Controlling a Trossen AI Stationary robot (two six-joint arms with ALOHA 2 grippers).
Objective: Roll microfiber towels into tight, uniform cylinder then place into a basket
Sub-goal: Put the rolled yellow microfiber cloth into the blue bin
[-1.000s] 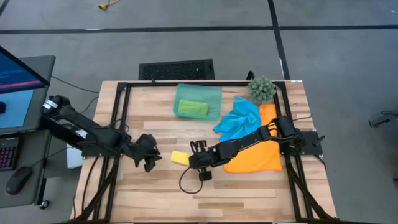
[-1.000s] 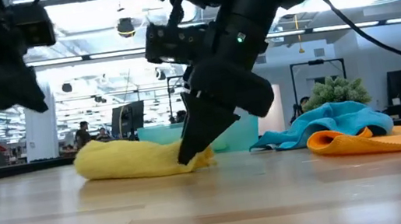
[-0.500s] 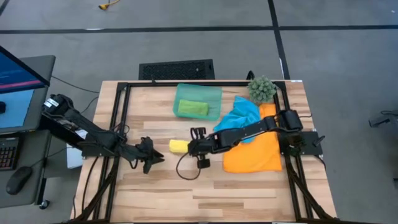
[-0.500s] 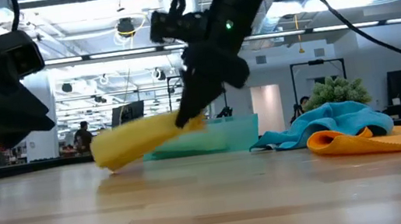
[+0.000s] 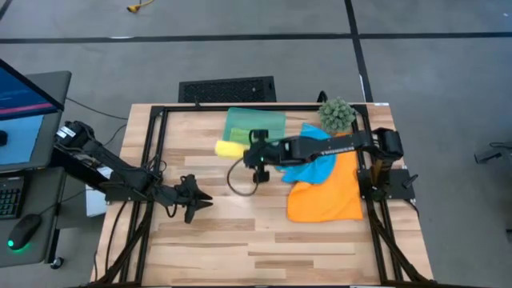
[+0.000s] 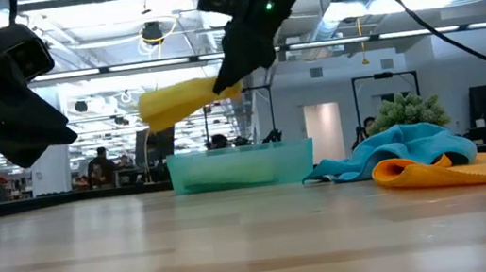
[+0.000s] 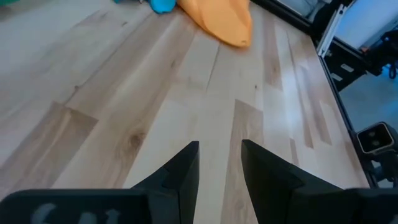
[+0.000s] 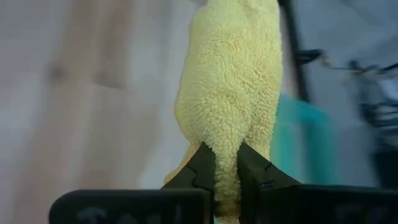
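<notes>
Two arms are over the wooden surface (image 5: pixel 264 236). The right arm reaches across toward the far left, and its fingers (image 5: pixel 247 150) are pinching one end of a rolled yellow towel (image 5: pixel 230 149). In the right wrist view those fingers (image 8: pixel 204 168) press into the fuzzy roll (image 8: pixel 233 93) from both sides. In the low view the yellow roll (image 6: pixel 179 102) hangs in the air, tilted slightly, well above the teal basket (image 6: pixel 242 167) and over its left part. From above, the roll sits just at the basket's (image 5: pixel 268 122) left front edge. A green towel is faintly visible inside the basket (image 5: pixel 240 133), partly hidden by the arm.

Beside the basket on the right lies a crumpled blue towel (image 5: pixel 314 164), and an orange towel (image 5: pixel 328 192) is spread flat next to it, reaching toward the front right. A spiky green plant ball (image 5: pixel 337 114) stands at the far right corner.

The left arm waits low near the front left of the surface, its fingers (image 5: pixel 200 200) slightly spread and holding nothing; its wrist view shows both fingers (image 7: pixel 186 168) apart over bare wood.
</notes>
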